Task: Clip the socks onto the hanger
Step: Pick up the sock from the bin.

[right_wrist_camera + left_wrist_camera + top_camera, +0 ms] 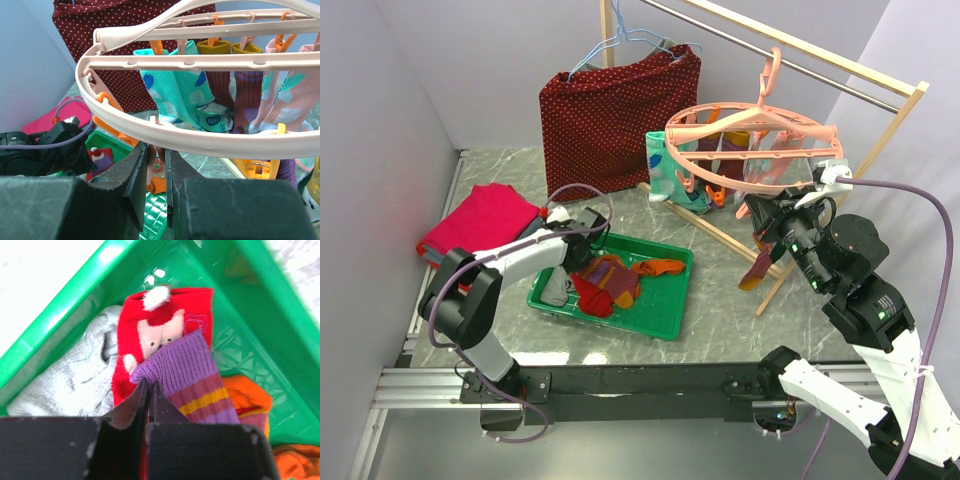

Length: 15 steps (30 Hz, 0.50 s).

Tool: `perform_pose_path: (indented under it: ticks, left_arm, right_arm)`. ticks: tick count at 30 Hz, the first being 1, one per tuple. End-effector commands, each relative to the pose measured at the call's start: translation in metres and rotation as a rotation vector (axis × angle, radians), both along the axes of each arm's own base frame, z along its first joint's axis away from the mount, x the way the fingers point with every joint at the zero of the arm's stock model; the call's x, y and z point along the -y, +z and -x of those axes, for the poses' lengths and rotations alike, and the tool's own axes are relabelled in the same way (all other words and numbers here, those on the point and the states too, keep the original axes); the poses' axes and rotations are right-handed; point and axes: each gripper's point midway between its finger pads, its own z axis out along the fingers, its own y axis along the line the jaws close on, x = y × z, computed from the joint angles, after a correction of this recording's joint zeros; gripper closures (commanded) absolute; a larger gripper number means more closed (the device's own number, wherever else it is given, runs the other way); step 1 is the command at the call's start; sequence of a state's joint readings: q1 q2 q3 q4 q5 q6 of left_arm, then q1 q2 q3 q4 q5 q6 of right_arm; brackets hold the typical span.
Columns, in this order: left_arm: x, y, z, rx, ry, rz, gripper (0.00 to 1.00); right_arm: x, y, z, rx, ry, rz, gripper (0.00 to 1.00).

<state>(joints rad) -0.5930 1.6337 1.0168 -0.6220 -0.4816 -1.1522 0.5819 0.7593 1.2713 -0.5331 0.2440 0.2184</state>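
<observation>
The salmon-pink hanger (682, 152) hangs from the rack rail, with several socks (185, 95) clipped to its far side. My right gripper (761, 213) sits just under its near ring (200, 141), shut (156, 156) on a pink clip peg (152, 167). A dark-red and orange sock (757, 268) dangles below it. My left gripper (578, 262) is down in the green tray (660, 322), shut (148, 386) on the cuff of the purple-orange striped sock (195, 375). Under that lie a red sock with white marks (167, 322), a grey sock (65, 380) and an orange sock (250, 397).
A dark-red white-dotted cloth (615, 110) hangs on a light-blue wire hanger (620, 42) at the back. The wooden rack (885, 95) slants across the right side, its foot bar near the tray. A folded pink-red cloth stack (480, 220) lies at the left wall.
</observation>
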Motion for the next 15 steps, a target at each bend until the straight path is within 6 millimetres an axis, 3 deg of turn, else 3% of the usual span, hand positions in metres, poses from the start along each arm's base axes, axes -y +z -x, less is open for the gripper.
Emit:
perform_pose_path:
  ticks: [1,10,13,15]
  left_arm:
    - [0.005,0.045,-0.016,0.124,-0.041,-0.055,0.99]
    - [0.03,0.112,-0.021,0.312,-0.216,-0.099,0.99]
    - [0.041,0.151,-0.019,0.428,-0.323,-0.092,0.99]
    - [0.048,0.192,-0.02,0.548,-0.398,-0.057,0.99]
  right_arm:
    - [0.002,0.012,0.001,0.041,-0.003,-0.016,0.89]
    - [0.003,0.015,0.002,0.043,-0.006,-0.014,0.89]
    - [0.003,0.015,0.002,0.045,-0.006,-0.013,0.89]
    - [0.004,0.016,0.002,0.044,-0.008,-0.012,0.89]
